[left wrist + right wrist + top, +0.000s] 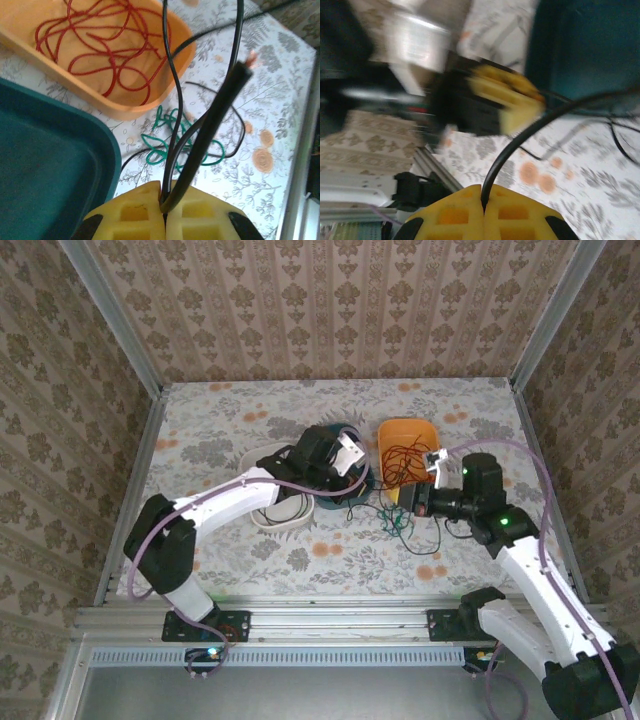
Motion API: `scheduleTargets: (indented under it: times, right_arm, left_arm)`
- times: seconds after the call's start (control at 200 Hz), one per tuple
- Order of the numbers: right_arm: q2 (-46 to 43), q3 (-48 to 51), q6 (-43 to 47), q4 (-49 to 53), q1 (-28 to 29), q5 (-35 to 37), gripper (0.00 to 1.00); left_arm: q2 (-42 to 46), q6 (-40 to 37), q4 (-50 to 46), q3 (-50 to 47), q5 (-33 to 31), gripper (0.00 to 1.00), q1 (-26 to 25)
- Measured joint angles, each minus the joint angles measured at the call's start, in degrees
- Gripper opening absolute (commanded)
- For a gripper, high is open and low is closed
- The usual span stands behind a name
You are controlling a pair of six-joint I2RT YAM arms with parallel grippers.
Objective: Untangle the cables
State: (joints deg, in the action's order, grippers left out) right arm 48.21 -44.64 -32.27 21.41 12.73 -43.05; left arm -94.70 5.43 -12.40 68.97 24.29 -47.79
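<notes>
Left tool (164, 207) and right tool (482, 200) both pinch the black cable (210, 120); pulling apart could snag the green cable (152, 137).

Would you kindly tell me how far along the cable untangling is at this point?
Done: the red cable lies in the orange tray, apart from the green one. In hand: the left end effector and right end effector are each shut on black cable. Left: black strands cross the green cable on the table, so those two look yet to be separated.
</notes>
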Motion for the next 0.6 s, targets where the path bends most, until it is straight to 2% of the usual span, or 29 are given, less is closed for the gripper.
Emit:
scheduleTargets:
  times: [0.145, 0.34, 0.6]
  right_arm:
    - [-0.07, -8.26, 1.11, 1.64, -1.53, -4.68, 0.0]
    - [-0.44, -13.7, -0.61, 0.13, -3.96, -9.4, 0.0]
    - [-0.81, -18.75, -2.69, -3.17, -5.25, -10.16, 0.0]
  left_arm:
    - [-1.84, 0.63, -0.04, -0.02, -1.03, 0.0, 0.13]
    - [-2.01, 1.05, 0.04, -1.07, -1.95, 0.0, 0.33]
    - [-2.91, 1.05, 0.04, -3.76, -3.1, 0.0, 0.31]
